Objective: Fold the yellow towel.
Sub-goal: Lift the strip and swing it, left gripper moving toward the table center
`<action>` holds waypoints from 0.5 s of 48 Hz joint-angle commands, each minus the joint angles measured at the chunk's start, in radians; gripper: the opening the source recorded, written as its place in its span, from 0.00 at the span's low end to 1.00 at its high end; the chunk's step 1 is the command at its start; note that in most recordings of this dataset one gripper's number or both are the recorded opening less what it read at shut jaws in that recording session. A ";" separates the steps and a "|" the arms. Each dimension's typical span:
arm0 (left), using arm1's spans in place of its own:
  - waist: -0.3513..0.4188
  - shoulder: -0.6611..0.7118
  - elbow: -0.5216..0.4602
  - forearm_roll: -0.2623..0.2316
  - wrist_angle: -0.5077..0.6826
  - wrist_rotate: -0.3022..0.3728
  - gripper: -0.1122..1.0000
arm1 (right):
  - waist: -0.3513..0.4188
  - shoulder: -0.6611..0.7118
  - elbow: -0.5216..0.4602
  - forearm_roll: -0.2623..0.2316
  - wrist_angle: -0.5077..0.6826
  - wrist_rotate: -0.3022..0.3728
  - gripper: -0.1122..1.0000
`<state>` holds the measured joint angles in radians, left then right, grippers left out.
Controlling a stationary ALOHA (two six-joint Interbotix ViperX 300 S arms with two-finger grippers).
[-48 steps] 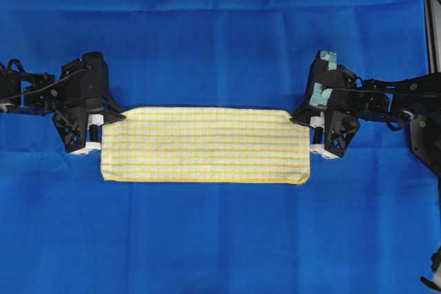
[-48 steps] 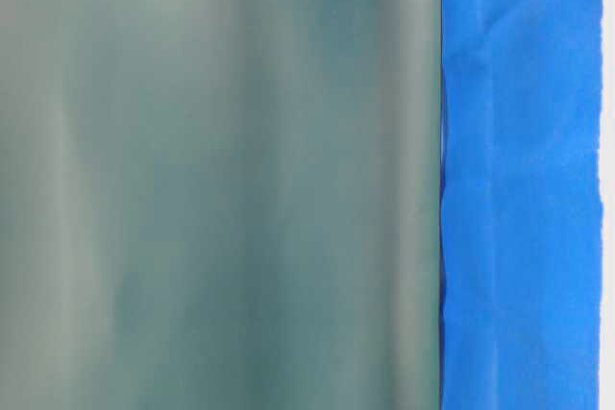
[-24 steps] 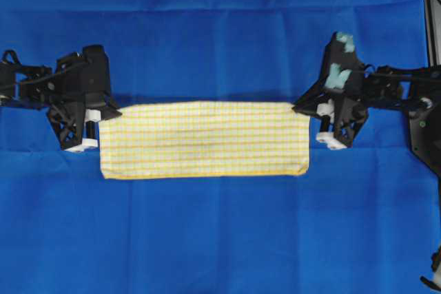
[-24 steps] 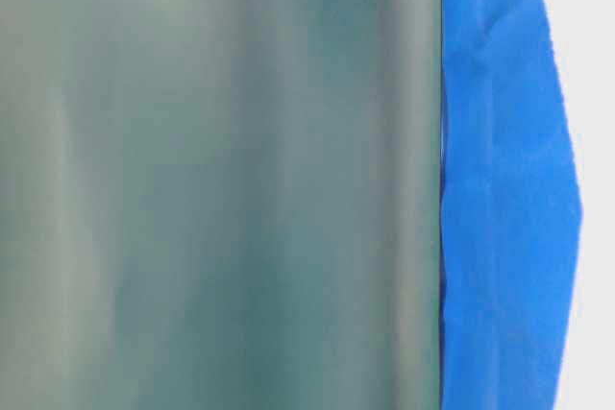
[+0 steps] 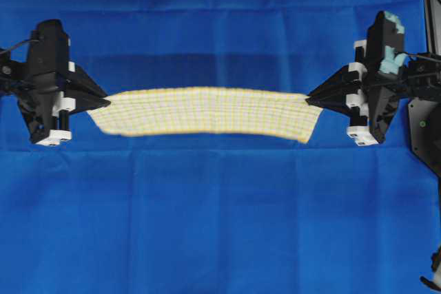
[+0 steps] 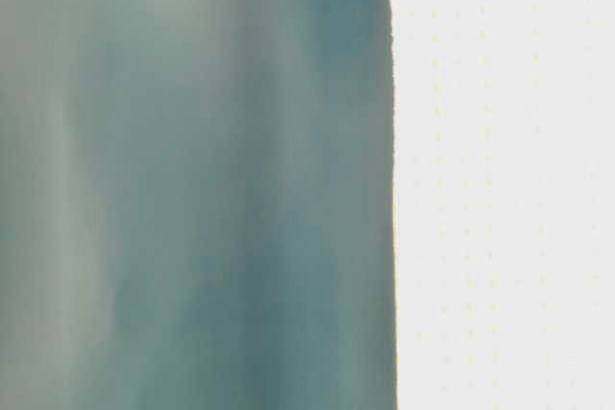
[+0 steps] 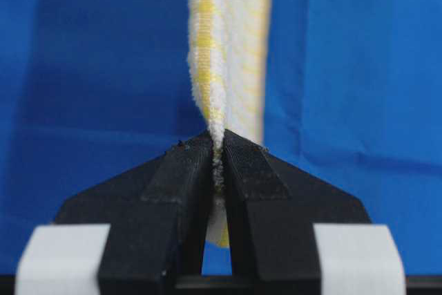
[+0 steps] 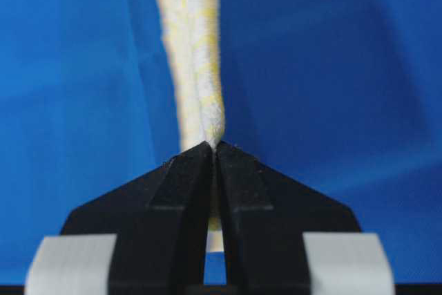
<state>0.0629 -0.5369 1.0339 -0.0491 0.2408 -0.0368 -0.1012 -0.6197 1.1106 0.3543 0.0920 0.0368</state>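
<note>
The yellow towel [image 5: 207,111], checked yellow and white and folded into a long strip, hangs stretched in the air between my two grippers above the table. My left gripper [image 5: 103,102] is shut on its left end, and in the left wrist view the towel [image 7: 228,46] runs straight out from the pinched fingertips [image 7: 218,144]. My right gripper [image 5: 311,99] is shut on the right end, where the towel [image 8: 193,46] leaves the closed fingertips [image 8: 213,147]. In the table-level view the towel [image 6: 509,180] fills the right side as a pale blur.
A large plain blue cloth [image 5: 220,225] covers the whole table under the towel. A dark frame post [image 5: 431,5] stands at the far right edge. A blurred grey-green surface [image 6: 192,180] blocks most of the table-level view.
Both grippers have risen, lifting the towel off the blue cloth and pulling it taut. The towel has come up in front of the table-level camera.
</note>
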 commanded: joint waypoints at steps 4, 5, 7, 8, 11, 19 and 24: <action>-0.002 -0.037 -0.002 0.002 -0.003 -0.002 0.12 | -0.005 -0.002 -0.020 -0.012 -0.002 -0.002 0.12; -0.002 -0.040 -0.002 0.002 -0.003 -0.002 0.12 | -0.006 -0.002 -0.020 -0.014 -0.003 -0.002 0.12; -0.003 -0.043 -0.003 0.002 -0.003 -0.005 0.12 | -0.008 0.002 -0.021 -0.014 -0.005 -0.002 0.12; -0.002 -0.046 -0.003 0.002 -0.003 -0.005 0.12 | -0.008 0.003 -0.021 -0.014 -0.006 -0.002 0.12; -0.003 -0.049 -0.005 0.002 -0.008 -0.011 0.12 | -0.020 0.012 -0.025 -0.015 -0.017 -0.002 0.12; -0.063 -0.032 -0.009 0.002 -0.067 -0.017 0.12 | -0.072 0.063 -0.040 -0.025 -0.069 -0.002 0.12; -0.115 -0.015 -0.015 -0.002 -0.132 -0.029 0.12 | -0.121 0.112 -0.060 -0.041 -0.101 -0.002 0.12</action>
<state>-0.0169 -0.5599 1.0416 -0.0491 0.1565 -0.0583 -0.1917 -0.5338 1.0861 0.3252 0.0184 0.0368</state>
